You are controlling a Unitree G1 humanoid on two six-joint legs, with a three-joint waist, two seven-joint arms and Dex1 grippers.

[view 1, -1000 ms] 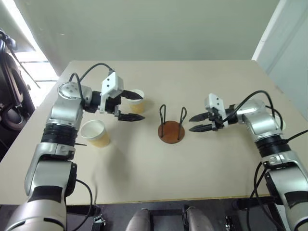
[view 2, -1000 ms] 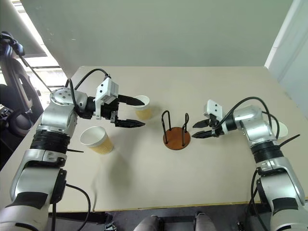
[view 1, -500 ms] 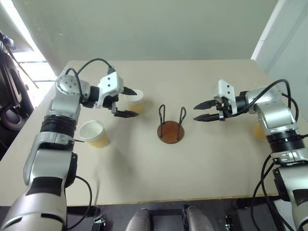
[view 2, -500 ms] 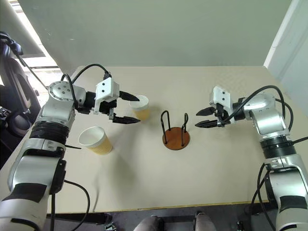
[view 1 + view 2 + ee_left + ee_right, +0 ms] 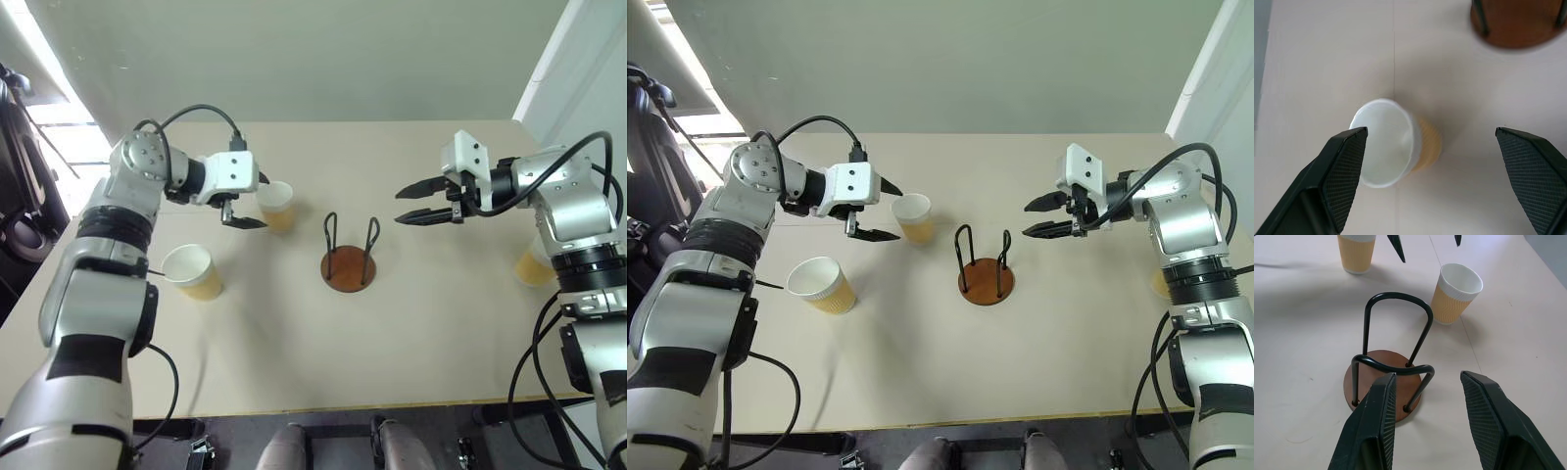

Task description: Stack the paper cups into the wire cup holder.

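The left gripper [image 5: 247, 202] hung spread wide above the table [image 5: 411, 323], empty, its two black fingers [image 5: 1342, 171] standing either side of a paper cup [image 5: 277, 206] without touching it. That cup stood upright just left of and a little behind the wire cup holder [image 5: 349, 257], mouth up, its white inside bare.

The right gripper [image 5: 411, 203] was also spread and empty, raised off the table to the right of the holder and pointing toward it, clear of the wire loops.

The holder stood upright near the middle of the table, its brown disc base flat and nothing between its two black loops. A second cup [image 5: 194, 271] stood upright well to the holder's left, nearer the front edge. A third cup [image 5: 534, 266] stood well to the holder's right, partly hidden behind the right arm.
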